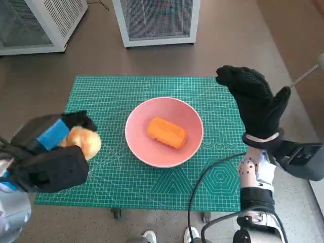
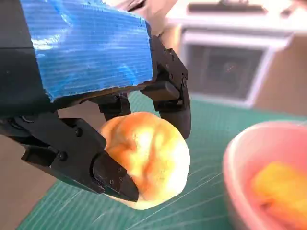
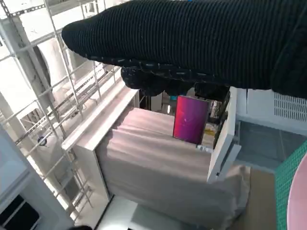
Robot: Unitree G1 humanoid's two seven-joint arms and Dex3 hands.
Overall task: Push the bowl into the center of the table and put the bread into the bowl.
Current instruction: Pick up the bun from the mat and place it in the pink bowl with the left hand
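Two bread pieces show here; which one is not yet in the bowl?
The round pale bun, gripped by the left hand over the mat's left side. The oblong orange piece already lies in the pink bowl.

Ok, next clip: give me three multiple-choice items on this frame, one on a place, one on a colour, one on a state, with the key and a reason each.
1. Where does the pink bowl stand?
A. near the middle of the green mat
B. on the floor
C. at the mat's left edge

2. What colour is the piece lying in the bowl?
A. blue
B. orange
C. white

3. What is the left robot hand doing?
A. resting flat on the mat
B. holding a round bread roll
C. pushing the bowl

Key: 1 A, the head view shows mat on all sides of the bowl. 2 B, the orange piece lies on the bowl's floor. 3 B, the left wrist view shows black fingers on both sides of the roll.
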